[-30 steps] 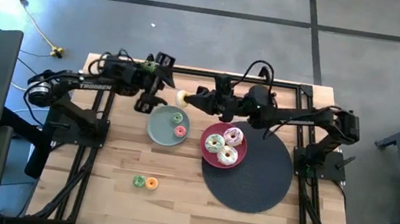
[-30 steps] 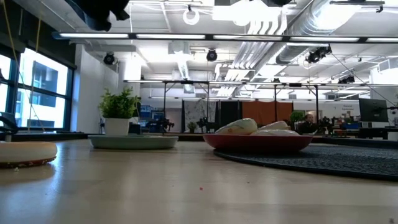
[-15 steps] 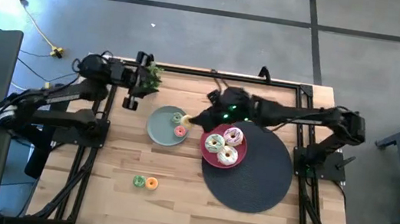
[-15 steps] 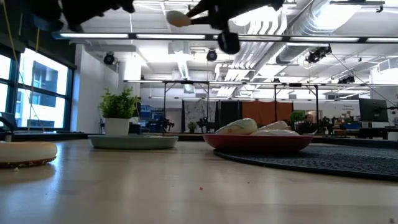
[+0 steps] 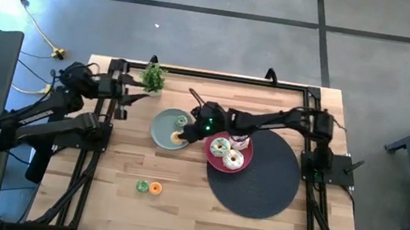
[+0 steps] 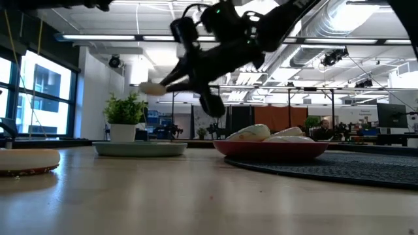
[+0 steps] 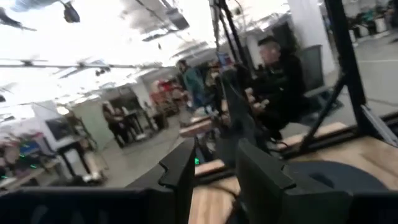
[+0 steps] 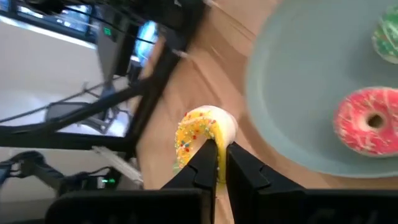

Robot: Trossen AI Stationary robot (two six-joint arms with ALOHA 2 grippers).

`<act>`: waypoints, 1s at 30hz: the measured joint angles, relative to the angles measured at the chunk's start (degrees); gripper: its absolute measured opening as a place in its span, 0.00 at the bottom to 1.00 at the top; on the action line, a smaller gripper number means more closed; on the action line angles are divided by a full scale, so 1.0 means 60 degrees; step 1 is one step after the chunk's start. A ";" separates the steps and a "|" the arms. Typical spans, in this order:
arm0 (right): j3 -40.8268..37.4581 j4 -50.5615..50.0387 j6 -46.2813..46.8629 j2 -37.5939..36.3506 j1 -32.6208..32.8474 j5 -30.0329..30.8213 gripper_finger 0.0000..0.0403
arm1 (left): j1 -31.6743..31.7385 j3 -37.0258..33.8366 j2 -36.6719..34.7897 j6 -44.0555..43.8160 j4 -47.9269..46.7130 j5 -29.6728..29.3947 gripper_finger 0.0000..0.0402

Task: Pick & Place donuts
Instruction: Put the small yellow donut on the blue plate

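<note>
I count eight donuts. Two tiny ones, green (image 5: 142, 186) and orange (image 5: 155, 189), lie on the bare worktop toward its front left. Two more tiny ones, green (image 5: 181, 120) and pink (image 8: 367, 121), rest on the grey-green plate (image 5: 161, 131) near the worktop's back edge. Three larger iced donuts (image 5: 229, 151) sit on the pink plate (image 5: 212, 156), which rests on the dark round mat (image 5: 259, 186).

The left gripper (image 5: 129, 99) waits at the worktop's back left corner, by the potted plant (image 5: 153, 77); its fingers (image 7: 261, 180) stand partly apart and grip nothing.

The right gripper (image 5: 183, 134) is clenched on the eighth, the tiny yellow donut (image 8: 200, 137).

The high view barely shows the yellow donut; the right wrist view shows it pinched between the jaws beside the grey-green plate's rim, and the low view shows it raised clear above that plate.
</note>
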 joint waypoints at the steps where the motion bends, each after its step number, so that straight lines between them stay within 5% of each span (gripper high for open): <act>1: 0.0172 0.0066 -0.0005 0.0225 0.0001 -0.0001 0.05 | 0.0004 0.0000 -0.0150 0.0001 -0.0081 -0.0040 0.27; 5: 0.0919 -0.0023 -0.0115 0.1012 0.0018 0.0214 0.05 | 0.0000 0.0000 -0.0481 0.0002 -0.0137 -0.0047 0.27; 9: 0.1943 -0.1942 -0.1286 0.1349 0.0018 0.1066 0.05 | 0.0004 0.0000 -0.0584 -0.0001 -0.0132 0.0035 0.27; 13: 0.2582 -0.3278 -0.2034 0.1760 0.0020 0.0743 0.05 | 0.0004 0.0000 -0.0577 0.0043 -0.0386 0.0130 0.27; 30: 0.2973 -0.3278 -0.2292 0.2358 0.0100 0.1324 0.15 | 0.0004 0.0000 -0.0570 0.0426 -0.1089 0.0129 0.27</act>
